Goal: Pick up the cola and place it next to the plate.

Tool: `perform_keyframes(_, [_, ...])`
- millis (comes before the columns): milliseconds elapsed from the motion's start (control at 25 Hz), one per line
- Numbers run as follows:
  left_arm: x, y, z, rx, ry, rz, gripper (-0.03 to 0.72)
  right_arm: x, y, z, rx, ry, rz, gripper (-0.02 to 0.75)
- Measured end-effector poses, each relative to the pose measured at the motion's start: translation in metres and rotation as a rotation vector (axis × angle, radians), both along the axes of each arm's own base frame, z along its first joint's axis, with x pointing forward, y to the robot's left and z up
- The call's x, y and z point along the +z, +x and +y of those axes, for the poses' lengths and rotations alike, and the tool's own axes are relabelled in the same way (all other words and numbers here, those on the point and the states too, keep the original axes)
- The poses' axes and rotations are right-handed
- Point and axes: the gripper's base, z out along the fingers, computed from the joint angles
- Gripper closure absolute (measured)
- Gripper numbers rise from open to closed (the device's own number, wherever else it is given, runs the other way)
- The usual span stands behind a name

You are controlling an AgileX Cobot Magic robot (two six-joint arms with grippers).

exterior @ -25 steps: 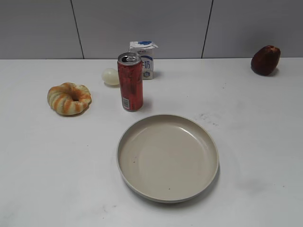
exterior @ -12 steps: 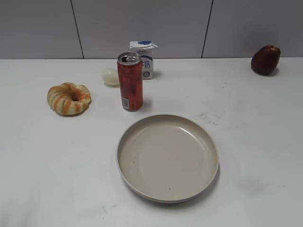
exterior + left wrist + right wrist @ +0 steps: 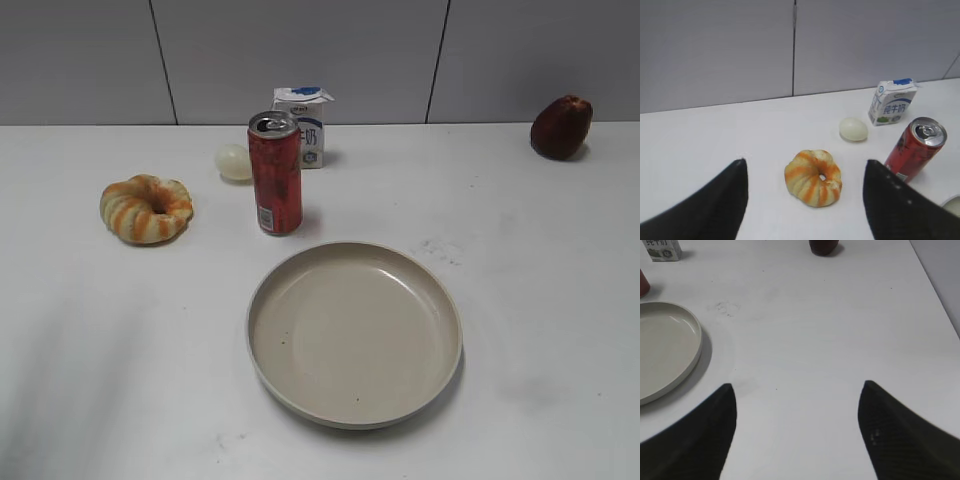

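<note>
The cola (image 3: 276, 173) is a tall red can with a silver top, standing upright behind the plate (image 3: 355, 333), a wide beige dish with a raised rim. It also shows in the left wrist view (image 3: 914, 148), right of the open left gripper (image 3: 805, 167). That gripper is empty and hangs above the table, with a striped bun between its fingers further off. The open right gripper (image 3: 797, 390) is empty over bare table, right of the plate (image 3: 665, 350). Neither gripper shows in the exterior view.
An orange-striped ring bun (image 3: 146, 208) lies left of the can. A pale egg (image 3: 233, 161) and a white-and-blue milk carton (image 3: 303, 125) stand behind it. A dark red fruit (image 3: 560, 126) sits far right by the wall. The table's right edge (image 3: 940, 295) is near.
A faint shadow has appeared on the table at the lower left of the exterior view. The can, plate and other objects have not moved.
</note>
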Motion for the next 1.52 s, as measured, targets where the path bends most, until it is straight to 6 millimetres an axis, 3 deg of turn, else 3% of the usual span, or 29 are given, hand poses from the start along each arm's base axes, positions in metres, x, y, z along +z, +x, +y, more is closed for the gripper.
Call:
perform_keyframes(200, [0.003,0.057,-0.037,-0.126,0.038,0.144,0.099,0.000,0.000,0.000,0.000,0.000,0.001,0.167])
perform_keyframes(400, [-0.009,0.102,-0.095,-0.270,0.071,0.225,0.063,0.000,0.000,0.000,0.000,0.000,0.001,0.167])
perform_keyframes(600, [-0.051,0.136,-0.156,-0.381,0.109,0.303,0.053,0.000,0.000,0.000,0.000,0.000,0.000,0.167])
perform_keyframes(800, [-0.100,0.151,-0.198,-0.439,0.146,0.365,0.053,0.000,0.000,0.000,0.000,0.000,0.000,0.167])
perform_keyframes(920, [-0.123,0.155,-0.211,-0.456,0.169,0.393,0.053,0.000,0.000,0.000,0.000,0.000,0.000,0.167])
perform_keyframes(1080, [-0.144,0.164,-0.213,-0.457,0.241,0.392,0.053,0.000,0.000,0.000,0.000,0.000,0.000,0.167])
perform_keyframes(1520, [-0.169,0.173,-0.215,-0.452,0.298,0.392,0.054,0.000,0.000,0.000,0.000,0.000,0.001,0.167])
